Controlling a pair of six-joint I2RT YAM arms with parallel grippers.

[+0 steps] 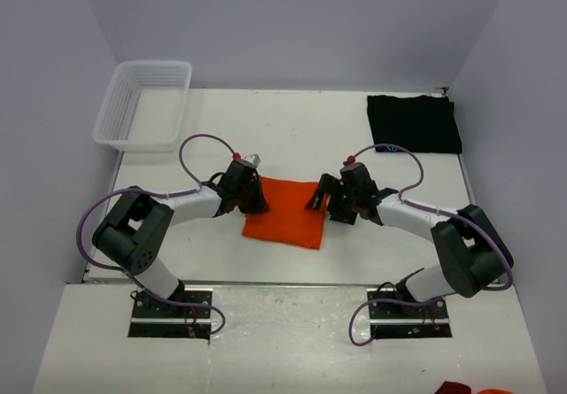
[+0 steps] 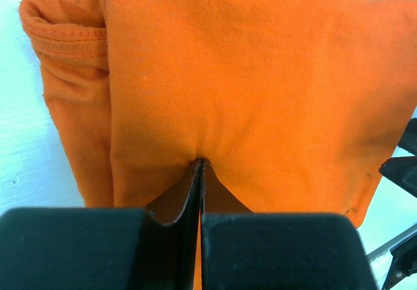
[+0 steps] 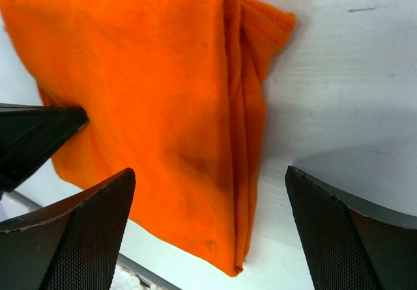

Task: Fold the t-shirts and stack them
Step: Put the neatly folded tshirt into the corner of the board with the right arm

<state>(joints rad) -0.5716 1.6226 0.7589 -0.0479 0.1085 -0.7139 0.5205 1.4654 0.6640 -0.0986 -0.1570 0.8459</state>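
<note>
The orange t-shirt (image 1: 285, 213) lies folded into a small rectangle on the table between the two arms. My left gripper (image 1: 255, 201) is at its left edge, shut on a pinch of the orange cloth (image 2: 260, 88). My right gripper (image 1: 321, 201) is open just above the shirt's right edge (image 3: 163, 127), its fingers (image 3: 85, 231) wide apart and holding nothing. The black t-shirt (image 1: 414, 123) lies folded at the back right of the table, away from both grippers.
A white mesh basket (image 1: 144, 104) stands at the back left corner. Grey walls close the table on three sides. Some red and orange cloth (image 1: 469, 389) shows at the bottom right, off the table.
</note>
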